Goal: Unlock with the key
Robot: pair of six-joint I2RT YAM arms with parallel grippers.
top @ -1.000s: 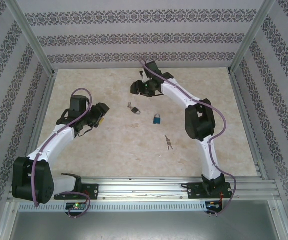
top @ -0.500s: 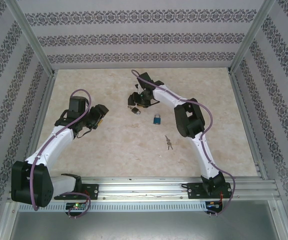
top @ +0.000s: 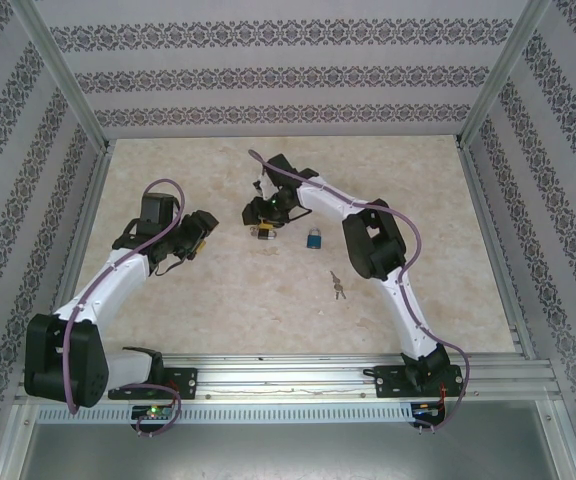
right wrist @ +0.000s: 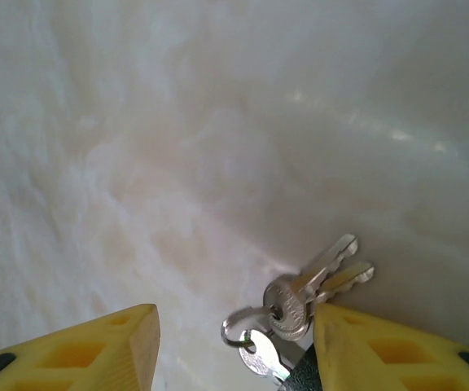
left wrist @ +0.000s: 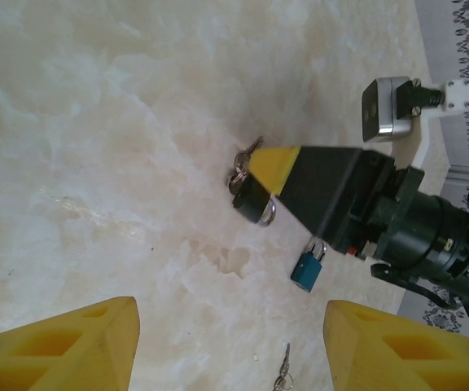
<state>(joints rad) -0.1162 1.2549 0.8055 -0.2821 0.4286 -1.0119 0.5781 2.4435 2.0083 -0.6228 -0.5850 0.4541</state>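
Note:
A bunch of silver keys [right wrist: 316,289] on a ring lies on the marble table, joined to a black padlock [left wrist: 251,202]. My right gripper [right wrist: 234,346] is low over them and open. Its right finger [right wrist: 381,350] is against the keys, and the ring sits between the fingers. From above, that padlock shows just in front of the right gripper [top: 261,222]. A blue padlock [top: 313,238] lies just to its right, and it appears too as the blue padlock [left wrist: 308,269]. My left gripper [top: 196,232] hangs open to the left, nothing between its fingers [left wrist: 96,342].
A second small set of loose keys [top: 338,286] lies nearer the arm bases, right of centre. Patterned walls and metal posts [top: 63,85] enclose the table on three sides. The right arm's elbow [top: 373,245] stands over the table to the right of the blue padlock.
My right gripper has swung from the back of the table toward the left and near side, down onto the black padlock and its keys. Its jaws have narrowed slightly. The left arm has stayed put.

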